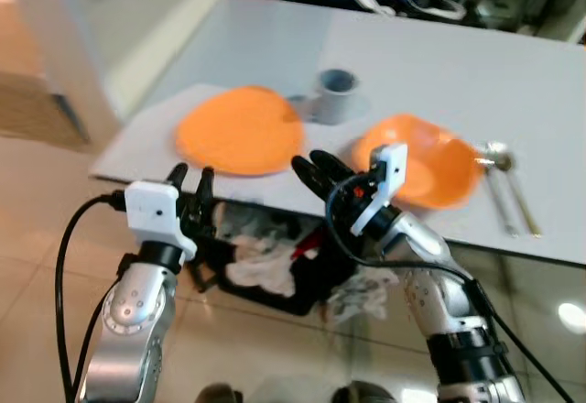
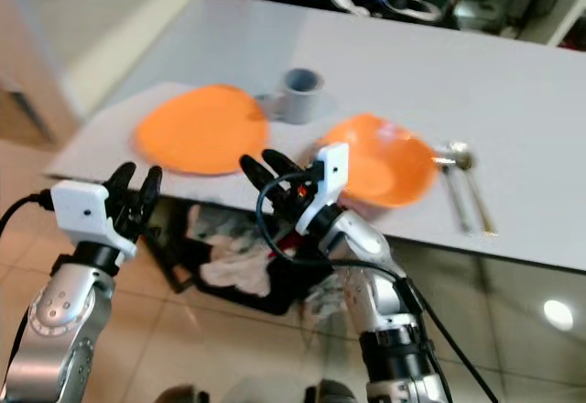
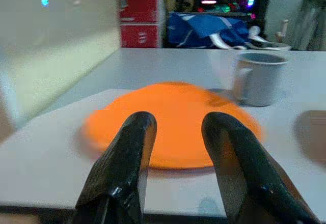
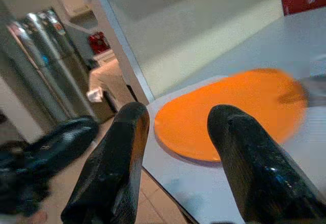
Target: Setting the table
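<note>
Both arms reach in over the table (image 1: 513,64) edge, jaws parted and empty. Orange plate (image 1: 240,130) lies straight ahead of the left gripper (image 1: 191,183); the right gripper (image 1: 314,172) sits between plate and orange bowl (image 1: 430,160), about equally near.

Flat round orange plate (image 1: 240,131), near table edge. Grey mug (image 1: 334,95), upright, just behind. Orange bowl (image 1: 423,159), alongside. Two metal utensils (image 1: 509,192), beside bowl.

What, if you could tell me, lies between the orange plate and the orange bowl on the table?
In the left eye view, a grey mug stands between the orange plate and the orange bowl, set slightly farther back on the table.
</note>
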You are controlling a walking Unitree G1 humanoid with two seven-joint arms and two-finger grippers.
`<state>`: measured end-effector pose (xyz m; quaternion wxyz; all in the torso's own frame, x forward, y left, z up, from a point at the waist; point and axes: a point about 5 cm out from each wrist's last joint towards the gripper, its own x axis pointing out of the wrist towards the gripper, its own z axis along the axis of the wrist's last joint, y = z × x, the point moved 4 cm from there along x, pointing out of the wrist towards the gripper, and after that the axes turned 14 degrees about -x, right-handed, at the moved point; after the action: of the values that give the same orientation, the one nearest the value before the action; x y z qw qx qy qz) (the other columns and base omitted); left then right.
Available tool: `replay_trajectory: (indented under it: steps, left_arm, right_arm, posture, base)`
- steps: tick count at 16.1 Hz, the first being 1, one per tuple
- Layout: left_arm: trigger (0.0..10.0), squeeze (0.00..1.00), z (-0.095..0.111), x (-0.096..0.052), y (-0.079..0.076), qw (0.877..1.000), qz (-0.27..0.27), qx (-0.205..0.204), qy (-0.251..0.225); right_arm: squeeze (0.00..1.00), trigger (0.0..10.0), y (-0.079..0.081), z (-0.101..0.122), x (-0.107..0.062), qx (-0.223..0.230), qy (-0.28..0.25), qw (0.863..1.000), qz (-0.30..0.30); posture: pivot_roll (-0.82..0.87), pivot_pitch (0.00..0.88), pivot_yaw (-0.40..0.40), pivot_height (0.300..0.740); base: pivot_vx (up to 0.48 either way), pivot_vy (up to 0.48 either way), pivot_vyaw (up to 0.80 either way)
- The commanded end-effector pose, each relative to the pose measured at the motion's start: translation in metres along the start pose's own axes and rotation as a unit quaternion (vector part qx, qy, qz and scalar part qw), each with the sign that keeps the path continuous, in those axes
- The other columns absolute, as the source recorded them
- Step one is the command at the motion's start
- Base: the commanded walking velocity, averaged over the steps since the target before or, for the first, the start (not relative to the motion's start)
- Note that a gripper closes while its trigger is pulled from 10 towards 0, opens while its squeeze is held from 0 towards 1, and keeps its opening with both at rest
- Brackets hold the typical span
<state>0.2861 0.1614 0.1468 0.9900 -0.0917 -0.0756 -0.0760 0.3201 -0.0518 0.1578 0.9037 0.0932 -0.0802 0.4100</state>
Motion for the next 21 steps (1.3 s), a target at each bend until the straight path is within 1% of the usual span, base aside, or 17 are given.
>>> replay_trajectory:
  steps: [1,2,3,4,6,7,8,10,12,14,17,20,21]
  left_arm:
    - [10.0,0.00,-0.001,0.001,-0.005,1.000,-0.017,0.000,0.000]
    - [10.0,0.00,-0.001,0.002,-0.005,1.000,-0.019,0.001,0.000]
    - [10.0,0.00,-0.001,0.002,-0.005,1.000,-0.019,0.001,0.000]
    - [10.0,0.00,0.000,0.002,-0.005,1.000,-0.020,0.000,-0.002]
    - [10.0,0.00,0.001,0.003,-0.007,1.000,-0.021,0.000,-0.005]
    - [10.0,0.00,0.002,0.004,-0.008,1.000,-0.023,0.001,-0.007]
    - [10.0,0.00,0.003,0.004,-0.009,1.000,-0.024,0.001,-0.009]
    - [10.0,0.00,0.006,0.005,-0.011,0.999,-0.028,0.001,-0.015]
    - [10.0,0.00,0.008,0.006,-0.014,0.999,-0.034,-0.001,-0.019]
    - [10.0,0.00,0.011,0.007,-0.017,0.999,-0.039,-0.004,-0.024]
    - [10.0,0.00,0.009,0.008,-0.021,0.999,-0.045,-0.006,-0.023]
    - [10.0,0.00,0.001,0.008,-0.021,0.999,-0.044,-0.009,-0.012]
    - [10.0,0.00,-0.005,0.007,-0.022,0.999,-0.045,-0.011,-0.003]
  right_arm:
    - [0.00,10.0,0.001,0.012,-0.002,0.012,-0.023,1.000,0.014]
    - [0.00,10.0,0.005,0.018,-0.002,0.028,-0.033,0.999,0.029]
    - [0.00,10.0,0.006,0.022,-0.001,0.034,-0.040,0.998,0.037]
    - [0.00,10.0,0.011,0.034,-0.001,0.042,-0.060,0.995,0.060]
    - [0.00,10.0,0.016,0.046,-0.001,0.041,-0.080,0.992,0.087]
    - [0.00,10.0,0.020,0.050,-0.002,0.048,-0.086,0.990,0.103]
    - [0.00,10.0,0.022,0.051,-0.002,0.050,-0.084,0.989,0.112]
    - [0.00,10.0,0.022,0.054,-0.002,0.048,-0.083,0.989,0.111]
    - [0.00,10.0,0.016,0.052,-0.002,0.044,-0.077,0.992,0.093]
    - [0.00,10.0,0.006,0.048,-0.002,0.043,-0.068,0.995,0.065]
    - [0.00,10.0,-0.005,0.041,-0.003,0.033,-0.051,0.998,0.030]
    - [0.00,10.0,-0.025,0.025,-0.006,0.018,-0.021,0.999,-0.033]
    - [0.00,10.0,-0.039,0.012,-0.012,0.008,0.003,0.997,-0.072]
  posture:
    - [-0.09,0.101,-0.003,0.740]
    - [-0.09,0.100,-0.004,0.740]
    - [-0.09,0.101,-0.003,0.740]
    - [-0.09,0.101,-0.004,0.740]
    - [-0.09,0.100,-0.006,0.740]
    - [-0.09,0.100,-0.007,0.740]
    - [-0.09,0.100,-0.008,0.740]
    - [-0.09,0.099,-0.008,0.740]
    - [-0.09,0.100,-0.009,0.740]
    - [-0.09,0.101,-0.009,0.740]
    - [-0.09,0.103,-0.010,0.740]
    - [-0.09,0.101,-0.016,0.740]
    - [-0.09,0.100,-0.016,0.740]
  base:
    - [0.251,-0.405,0.00]
    - [0.251,-0.405,-0.80]
    - [0.251,-0.405,-0.80]
    - [0.247,-0.409,-0.80]
    - [0.249,-0.407,-0.80]
    - [0.251,-0.405,-0.80]
    - [0.247,-0.409,0.00]
    - [0.249,-0.407,0.00]
    - [0.249,-0.407,0.00]
    - [0.251,-0.405,0.00]
    - [0.251,-0.406,0.00]
    - [0.247,-0.409,0.00]
    - [0.251,-0.405,0.00]
